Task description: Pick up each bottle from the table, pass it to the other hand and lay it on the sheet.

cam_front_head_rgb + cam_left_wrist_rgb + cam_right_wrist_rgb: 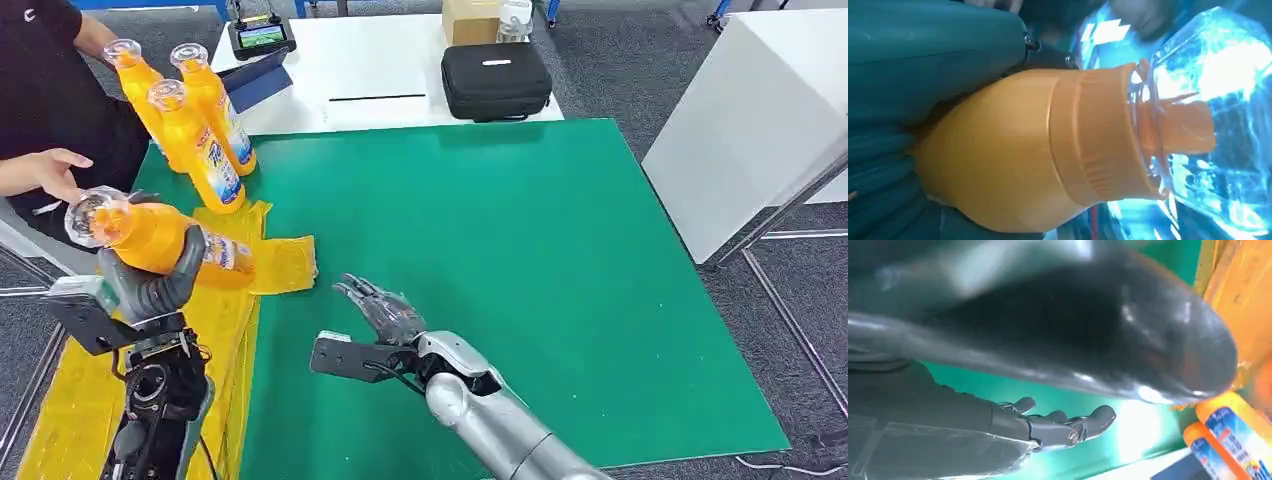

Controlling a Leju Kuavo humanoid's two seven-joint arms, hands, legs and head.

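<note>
Leftmost, a person (45, 100) in a dark top sat beside the bench's left edge, one hand (55, 172) held out toward the cap of the bottle in the robot's left hand. Just below that, the robot's left hand (160, 285) was clamped around an orange bottle (150, 238), held tilted on its side with its clear cap (88, 216) pointing toward the left edge and its labelled end over the yellow sheet (235, 330); the left wrist view showed the same orange shoulder and clear cap (1208, 125) close up, with the hand's grey cover (923, 55) against it. The sheet lay crumpled along the left edge of the green bench (520, 280), running from the near left corner up toward the far one. Three more orange bottles (205, 140) stood upright in a tight cluster at the far left corner, just beyond the sheet. Further right, near the middle of the near edge, the right hand (385, 310) hovered low over the bare green surface with its fingers (1083, 425) apart and holding nothing, pointing toward the sheet. Beyond the far edge stood a white table (390, 70) carrying a black case (496, 80), a tablet (262, 38) and a cardboard box (470, 20).
</note>
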